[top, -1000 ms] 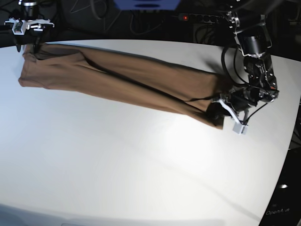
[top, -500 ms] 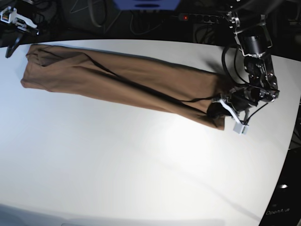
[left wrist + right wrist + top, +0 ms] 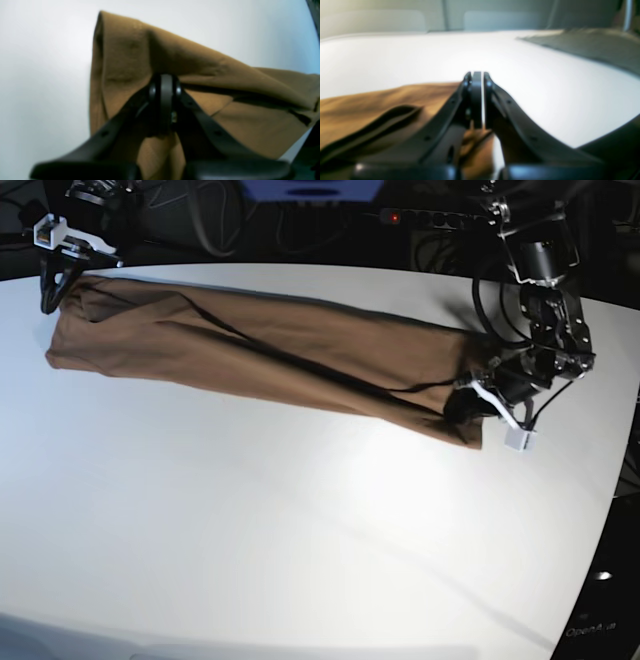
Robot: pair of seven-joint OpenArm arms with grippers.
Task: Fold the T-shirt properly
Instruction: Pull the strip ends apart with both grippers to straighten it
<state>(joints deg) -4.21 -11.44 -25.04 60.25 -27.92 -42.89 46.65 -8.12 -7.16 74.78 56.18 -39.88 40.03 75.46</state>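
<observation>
the shirt (image 3: 270,355) lies as a long band on the counter (image 3: 250,530), between your hands. left hand (image 3: 163,86) is clenched on its end; right hand (image 3: 477,82) is closed, empty, well above the other end. cloth is soft, light; grip both corners.

Left gripper (image 3: 462,412): near right, low, jaws clamped together. Right gripper (image 3: 48,298): far left, pointing nearly level, jaws closed.
</observation>
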